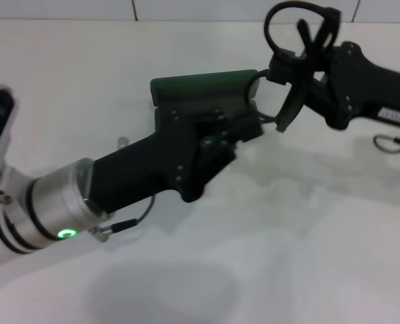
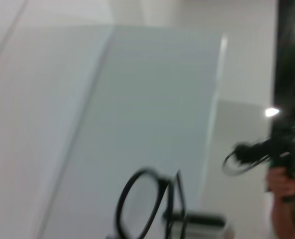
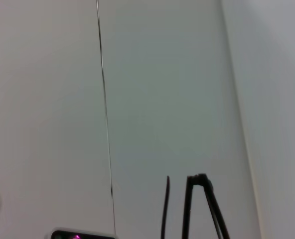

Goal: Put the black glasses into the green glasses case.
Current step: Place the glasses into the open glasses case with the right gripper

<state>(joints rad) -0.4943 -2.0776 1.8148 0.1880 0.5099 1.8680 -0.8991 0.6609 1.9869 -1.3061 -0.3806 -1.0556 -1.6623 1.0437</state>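
In the head view my left gripper (image 1: pixel 220 128) reaches in from the lower left and is nearly shut; the green glasses case (image 1: pixel 200 86) lies behind it on the white table. My right gripper (image 1: pixel 293 67) comes in from the right and is shut on the black glasses (image 1: pixel 296 27). It holds them just right of the case. One lens loop points up and the temple arms hang down toward the case's right end. The glasses also show in the left wrist view (image 2: pixel 140 204). Their temple arms show in the right wrist view (image 3: pixel 200 206).
A small metal piece (image 1: pixel 122 142) sticks out from my left arm. A cable loop (image 1: pixel 388 143) hangs under my right arm. Part of a person's arm and hand shows in the left wrist view.
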